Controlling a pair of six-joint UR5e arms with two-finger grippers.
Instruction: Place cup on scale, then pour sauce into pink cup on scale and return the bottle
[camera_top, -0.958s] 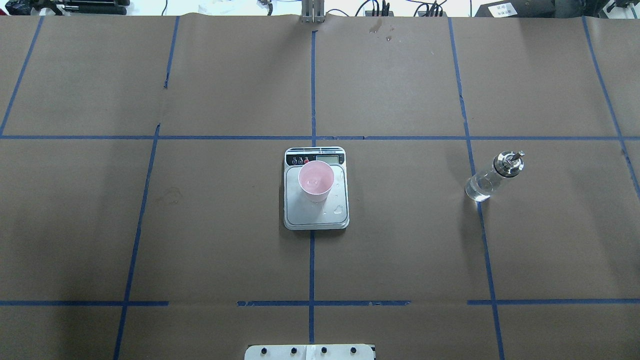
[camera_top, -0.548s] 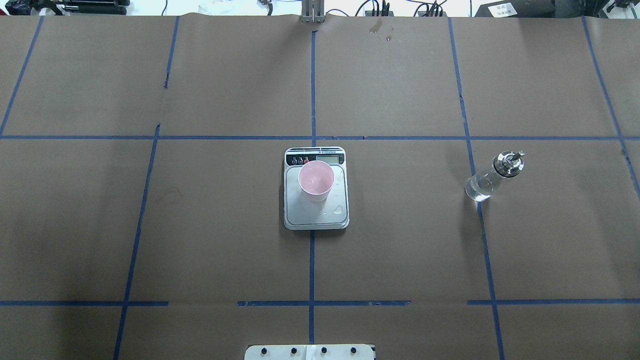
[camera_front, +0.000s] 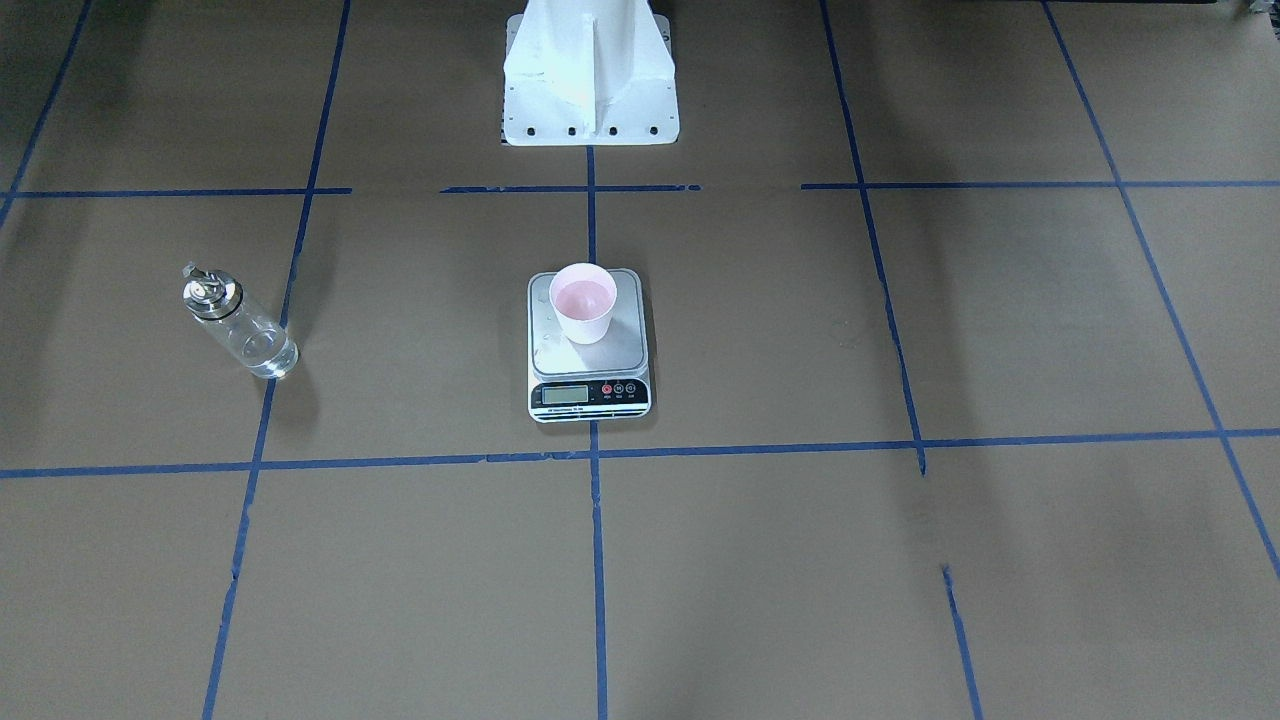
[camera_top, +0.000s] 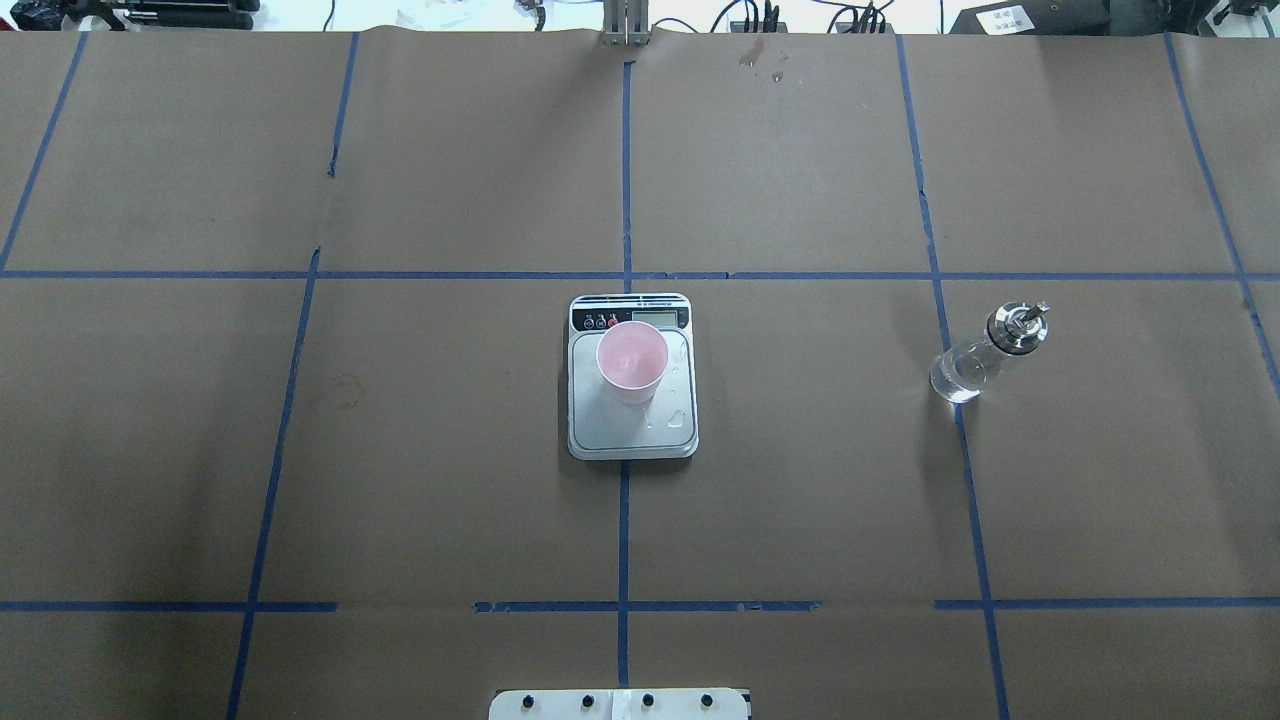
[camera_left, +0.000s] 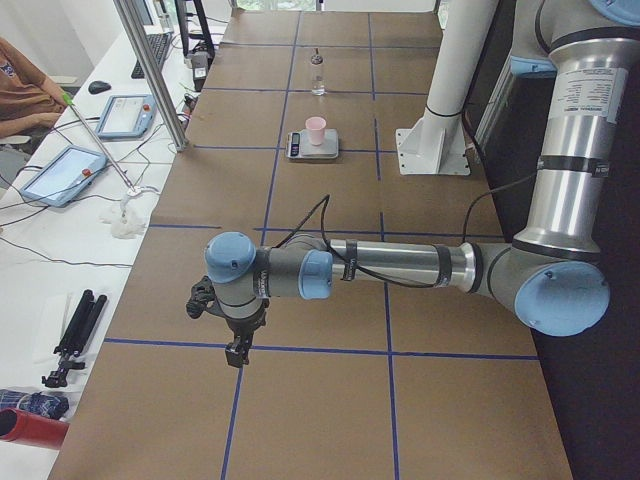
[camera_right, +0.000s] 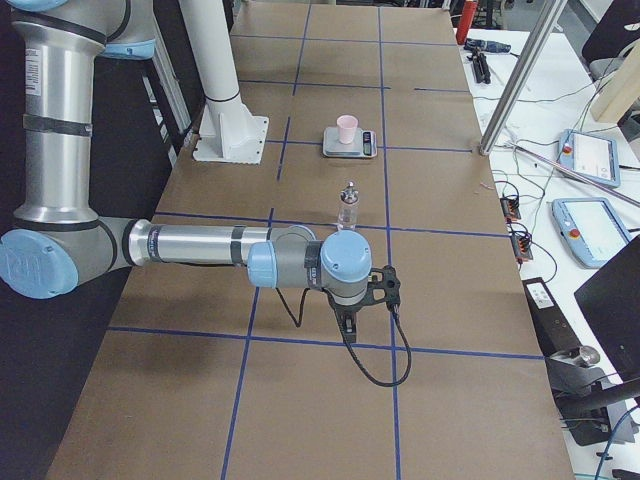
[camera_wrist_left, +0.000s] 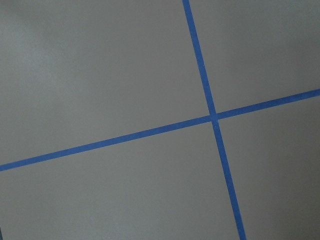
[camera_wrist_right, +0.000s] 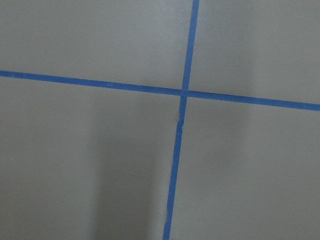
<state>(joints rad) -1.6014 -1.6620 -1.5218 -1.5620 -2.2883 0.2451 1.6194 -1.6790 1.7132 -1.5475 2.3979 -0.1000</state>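
The pale pink cup (camera_top: 632, 360) stands upright on the silver platform of the scale (camera_top: 632, 438) at the table's middle; it also shows in the front view (camera_front: 584, 302). Droplets lie on the platform beside it. The clear glass bottle (camera_top: 985, 352) with its silver spout cap stands upright to the right, apart from the scale, with clear sauce low in it (camera_front: 262, 352). My left gripper (camera_left: 237, 352) hangs over bare table far from the scale. My right gripper (camera_right: 347, 325) hangs well away from the bottle (camera_right: 348, 207). I cannot tell if either is open.
The brown paper table carries a grid of blue tape lines (camera_top: 624, 275). The white robot pedestal (camera_front: 590, 70) stands at the near edge. A metal post (camera_left: 155, 75) and tablets (camera_left: 58, 172) sit on the operators' side.
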